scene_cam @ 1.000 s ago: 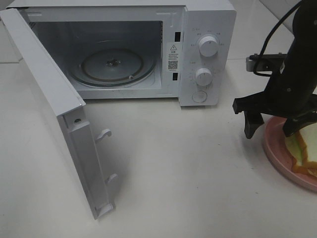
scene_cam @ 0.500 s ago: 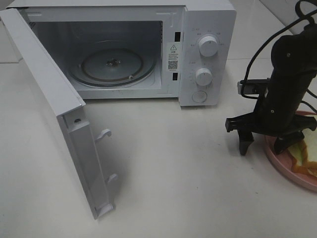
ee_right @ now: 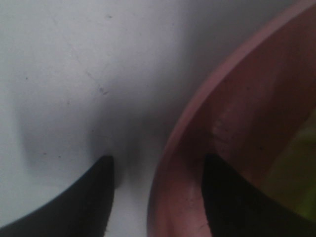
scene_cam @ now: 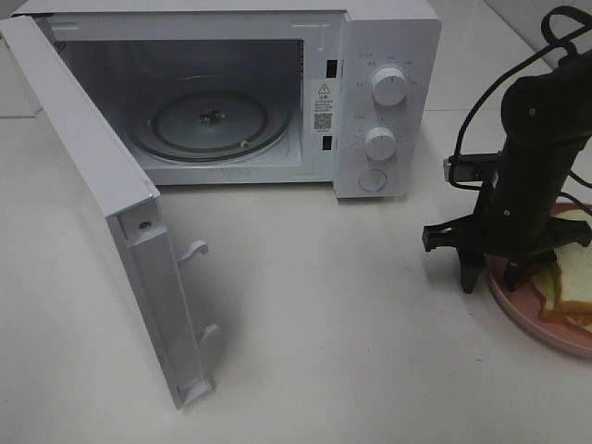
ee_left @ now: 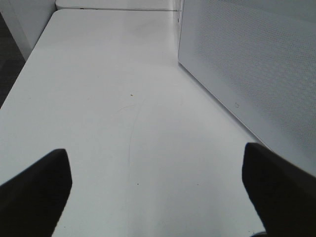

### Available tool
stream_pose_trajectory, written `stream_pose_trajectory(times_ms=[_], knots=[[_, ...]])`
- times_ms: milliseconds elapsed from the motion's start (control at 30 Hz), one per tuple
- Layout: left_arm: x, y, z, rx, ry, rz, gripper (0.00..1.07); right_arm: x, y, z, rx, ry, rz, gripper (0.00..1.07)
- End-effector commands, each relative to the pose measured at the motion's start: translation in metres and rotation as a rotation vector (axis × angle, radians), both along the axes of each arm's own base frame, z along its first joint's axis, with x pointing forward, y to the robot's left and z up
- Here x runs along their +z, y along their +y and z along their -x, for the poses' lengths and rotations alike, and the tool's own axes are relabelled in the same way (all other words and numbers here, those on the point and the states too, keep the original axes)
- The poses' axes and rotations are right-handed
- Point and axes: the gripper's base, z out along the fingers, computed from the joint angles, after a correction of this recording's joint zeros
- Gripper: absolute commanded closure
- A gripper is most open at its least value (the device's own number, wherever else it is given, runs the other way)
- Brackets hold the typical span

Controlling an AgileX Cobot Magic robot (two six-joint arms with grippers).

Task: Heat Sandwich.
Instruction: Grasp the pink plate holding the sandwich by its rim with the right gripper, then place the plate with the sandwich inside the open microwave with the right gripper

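Pick-up step: the right tool straddles the plate rim beside the sandwich, jaws spread, pinching nothing. Next, it likely needs to pinch that rim firmly.

sandwich: white bread, tan crust; flat; on pink plate

Bright, even light is flooding the exterior high view; the open microwave door is throwing a soft grey shadow rightward onto the table. The left wrist view is looking pale and washed. The right wrist view is looking dim and blurred, with shadow pooling beside the pink plate.
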Motion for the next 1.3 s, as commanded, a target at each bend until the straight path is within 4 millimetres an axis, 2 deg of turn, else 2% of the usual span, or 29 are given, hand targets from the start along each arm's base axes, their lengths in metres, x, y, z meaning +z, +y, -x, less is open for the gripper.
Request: stream_pose_trajectory(times_ms=[33,67,100,133,200,233,267,1300], knots=[[0.0004,0.0000,0.0011,0.002,-0.023,0.001,0.20,-0.0099,-0.0015,0.0031,-0.023,0.029,0.012,0.76],[0.0004,0.0000,0.0011,0.002,-0.023,0.001,0.20,-0.0099,-0.0015,0.0031,-0.023,0.029,0.012,0.76],[0.0004,0.0000,0.0011,0.002,-0.023,0.001,0.20,-0.0099,-0.0017,0.0034,-0.024,0.032,0.015,0.81],[0.0004,0.0000,0.0011,0.002,-0.023,0.001,0.20,-0.0098,-0.0027,0.0041,-0.017,0.040,0.026,0.92],[0.0004,0.0000,0.0011,0.002,-0.023,0.001,0.20,-0.0096,-0.0038,0.0048,-0.007,0.049,0.037,1.01],[0.0004,0.0000,0.0011,0.002,-0.023,0.001,0.20,-0.0096,-0.0038,0.0048,-0.007,0.049,0.037,1.01],[0.0004,0.0000,0.0011,0.002,-0.023,0.001,0.20,-0.0094,-0.0050,0.0053,0.004,0.055,0.051,1.07],[0.0004,0.0000,0.0011,0.002,-0.023,0.001,0.20,-0.0088,-0.0069,0.0098,0.071,0.114,0.068,1.07]])
